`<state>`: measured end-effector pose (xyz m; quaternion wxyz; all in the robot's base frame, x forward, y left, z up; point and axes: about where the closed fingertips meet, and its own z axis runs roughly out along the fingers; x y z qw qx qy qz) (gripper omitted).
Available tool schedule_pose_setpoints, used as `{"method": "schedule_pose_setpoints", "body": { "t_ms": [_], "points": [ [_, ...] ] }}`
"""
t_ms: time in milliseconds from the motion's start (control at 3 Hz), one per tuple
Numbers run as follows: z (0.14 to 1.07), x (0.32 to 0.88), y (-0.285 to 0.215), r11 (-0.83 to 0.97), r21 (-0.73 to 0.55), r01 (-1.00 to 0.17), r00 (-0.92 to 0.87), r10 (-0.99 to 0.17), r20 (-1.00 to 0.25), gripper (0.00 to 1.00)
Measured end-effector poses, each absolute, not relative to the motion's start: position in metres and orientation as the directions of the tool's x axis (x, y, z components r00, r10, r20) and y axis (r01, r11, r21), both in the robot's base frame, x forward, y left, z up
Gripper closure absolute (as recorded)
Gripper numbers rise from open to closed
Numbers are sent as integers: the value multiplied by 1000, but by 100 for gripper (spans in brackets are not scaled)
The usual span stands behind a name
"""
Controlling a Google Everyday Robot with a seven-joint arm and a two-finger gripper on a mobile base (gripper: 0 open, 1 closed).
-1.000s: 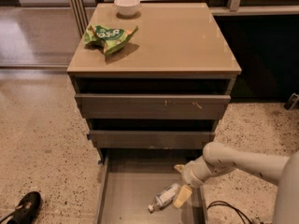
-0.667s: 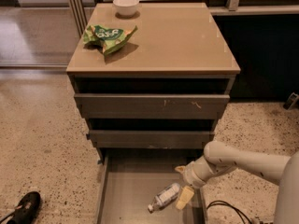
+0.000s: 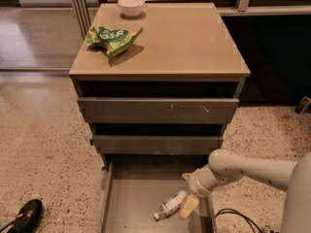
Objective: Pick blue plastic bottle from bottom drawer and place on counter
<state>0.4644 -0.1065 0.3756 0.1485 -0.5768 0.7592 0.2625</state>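
A robot's end effector [image 3: 188, 192] hangs low in the pulled-out bottom drawer [image 3: 131, 198], its fingers [image 3: 189, 207] spread and released, closed on nothing. The blue plastic bottle [image 3: 171, 205] lies on its side on the drawer floor at the near right, white cap pointing near-left, its base end at the yellowish lower finger, touching it or just beside it.

The risks from here appear plain. The bottle is round and lies loose on a smooth floor, so a closing finger that meets it off-centre could roll it or push it toward the drawer's near edge rather than trap it. A grip taken only on the base end might let the bottle swing or slip on the lift. The way up is also tight: the middle drawer front [image 3: 155, 143] and the top drawer front [image 3: 155, 109] overhang the far part of the open drawer, and a straight rise could knock the bottle against them. On the tabletop [image 3: 184, 42], the green snack bag [image 3: 112, 37] and white bowl [image 3: 131, 6] hold the far left, leaving the right side for the bottle.

The white arm [image 3: 252, 166] enters from the right, runs nearly level above the floor, then bends down at the wrist into the drawer.
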Motion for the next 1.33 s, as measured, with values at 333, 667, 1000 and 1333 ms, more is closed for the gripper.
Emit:
{"method": "schedule_pose_setpoints", "body": {
  "t_ms": [333,667,1000,1333],
  "points": [
    [333,488,-87,305,154,-940,-340,-797,-499,0],
    [332,487,-85,298,156,-942,-336,-799,-498,0],
    [322,485,-77,233,194,-953,-300,-805,-511,0],
    [263,473,-69,187,270,-945,-314,-754,-577,0]
  ]
}}
